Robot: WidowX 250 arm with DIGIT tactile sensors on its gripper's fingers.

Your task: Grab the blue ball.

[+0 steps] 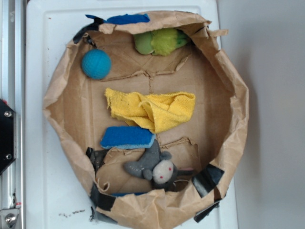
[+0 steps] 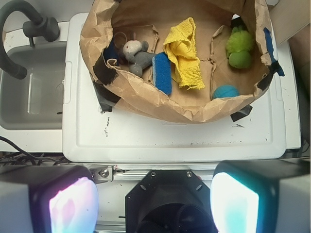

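The blue ball (image 1: 96, 64) is a small fuzzy teal sphere lying at the upper left inside the brown paper bag tray (image 1: 228, 86). In the wrist view the blue ball (image 2: 225, 92) sits behind the tray's near paper wall, to the right. My gripper (image 2: 153, 204) is high above the robot base, well short of the tray, open, with nothing between its two glowing pads (image 2: 73, 206). The gripper does not show in the exterior view.
Inside the tray lie a yellow cloth (image 1: 155, 109), a flat blue sponge (image 1: 127, 137), a grey plush mouse (image 1: 157, 168) and a lime-green plush toy (image 1: 159, 41). The tray stands on a white board (image 2: 175, 138). A grey sink (image 2: 34, 92) with a black faucet (image 2: 29, 24) is at the left.
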